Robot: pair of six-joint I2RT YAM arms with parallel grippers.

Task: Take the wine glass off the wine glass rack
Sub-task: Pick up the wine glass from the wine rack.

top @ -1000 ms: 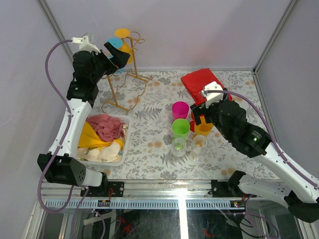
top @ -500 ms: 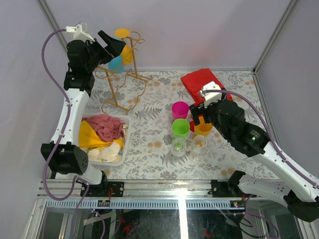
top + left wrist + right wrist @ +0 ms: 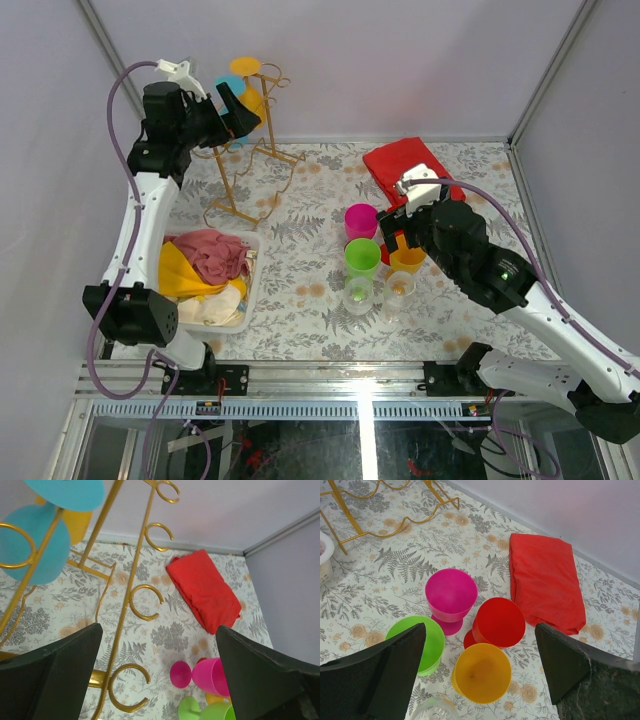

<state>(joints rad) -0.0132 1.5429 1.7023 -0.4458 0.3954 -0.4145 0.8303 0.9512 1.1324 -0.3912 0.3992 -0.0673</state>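
- Left wrist view is showing the blue wine glass (image 3: 40, 545) hanging upside down on the gold rack (image 3: 131, 587). Its foot is sitting up in the hooks and its bowl is pointing down, so its long axis is running roughly upright.
- That glass is lying up and to the left of the left gripper (image 3: 157, 640), outside the gap between the fingers (image 3: 55, 675). The gap is facing bare scroll hooks and the table (image 3: 165, 630) instead.
- The left fingers are standing wide apart and holding nothing.
- A yellow wine glass (image 3: 77, 522) is hanging just behind the blue one, partly hidden by it.
- Seen from above, the left gripper is hovering at the top of the rack, just beside the blue glass. I cannot tell whether it is touching the glass.
- The right gripper (image 3: 400, 235) is hanging over the coloured cups (image 3: 362, 255), well apart from the rack. Its fingers are also standing apart and empty.
- The left arm is looking far the nearer. The coming move is probably calling for a shift toward the glass so the fingers are straddling stem or bowl. After that, the foot would be sliding out along the hooks.
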